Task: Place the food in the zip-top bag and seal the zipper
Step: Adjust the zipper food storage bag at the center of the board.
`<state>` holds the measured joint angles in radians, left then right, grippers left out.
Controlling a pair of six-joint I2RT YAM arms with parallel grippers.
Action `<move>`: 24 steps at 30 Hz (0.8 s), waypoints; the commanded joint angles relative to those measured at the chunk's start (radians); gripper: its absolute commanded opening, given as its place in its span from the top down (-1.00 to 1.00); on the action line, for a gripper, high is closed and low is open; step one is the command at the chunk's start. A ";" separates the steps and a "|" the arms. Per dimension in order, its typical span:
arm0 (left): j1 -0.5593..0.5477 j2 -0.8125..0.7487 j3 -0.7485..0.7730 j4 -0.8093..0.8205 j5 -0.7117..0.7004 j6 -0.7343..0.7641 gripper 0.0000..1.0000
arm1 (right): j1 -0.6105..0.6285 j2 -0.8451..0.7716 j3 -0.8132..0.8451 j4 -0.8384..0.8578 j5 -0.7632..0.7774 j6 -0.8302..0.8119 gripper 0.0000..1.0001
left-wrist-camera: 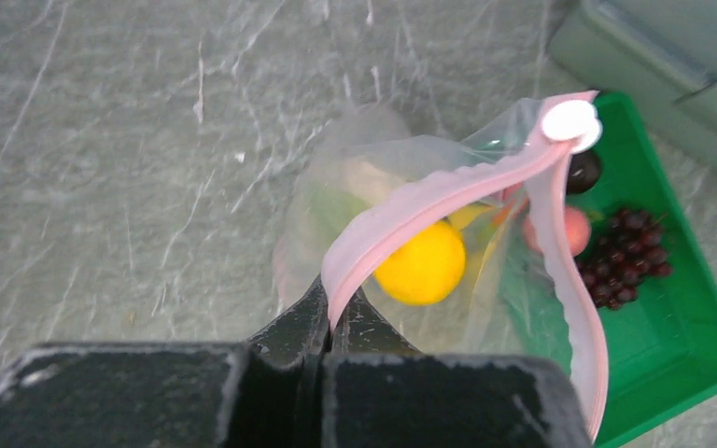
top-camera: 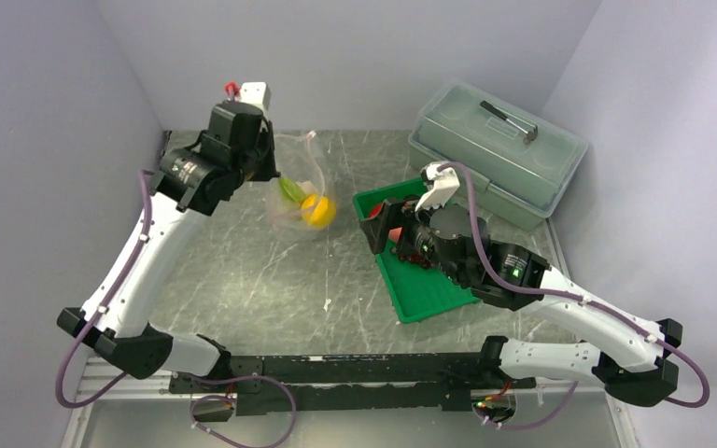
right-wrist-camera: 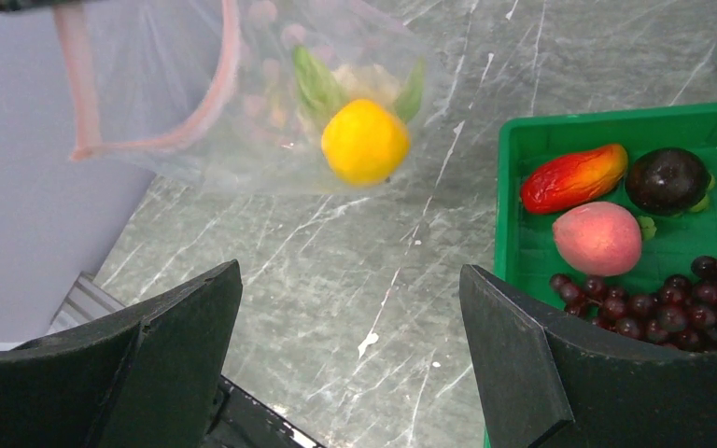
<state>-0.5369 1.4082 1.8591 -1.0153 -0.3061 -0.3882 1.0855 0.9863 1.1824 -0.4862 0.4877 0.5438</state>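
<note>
Up close, left black pincer (left-wrist-camera: 329, 313) pinched shut on pinkish zipper strip (left-wrist-camera: 429, 201) of clear crinkly plastic bag (left-wrist-camera: 364, 168), round yellow-orange fruit (left-wrist-camera: 422, 263) and white-and-green vegetable (right-wrist-camera: 313, 79) inside. Right pincer (right-wrist-camera: 350, 275) wide open, holding nothing, hovering over green plastic tray (right-wrist-camera: 616, 121) with red-orange fruit (right-wrist-camera: 574, 177), pink peach (right-wrist-camera: 597, 238), dark purple ball (right-wrist-camera: 667, 179), dark grape bunch (right-wrist-camera: 672, 294).

Bright, even, diffuse light from above leaves only faint soft shadows beneath the arms on the table (top-camera: 243, 271), the overhead view crisp, while both wrist views run softer, the zip-top bag (left-wrist-camera: 364, 173) hazy and the right gripper (right-wrist-camera: 350, 280) close-up and blurred.
</note>
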 commanded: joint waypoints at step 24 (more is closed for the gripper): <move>0.020 -0.204 -0.375 0.104 -0.066 -0.039 1.00 | 0.004 0.002 0.022 0.009 -0.012 -0.005 -0.81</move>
<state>-0.5266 1.2533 1.6016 -0.9104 -0.2771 -0.4335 1.0855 0.9985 1.1824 -0.4892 0.4671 0.5446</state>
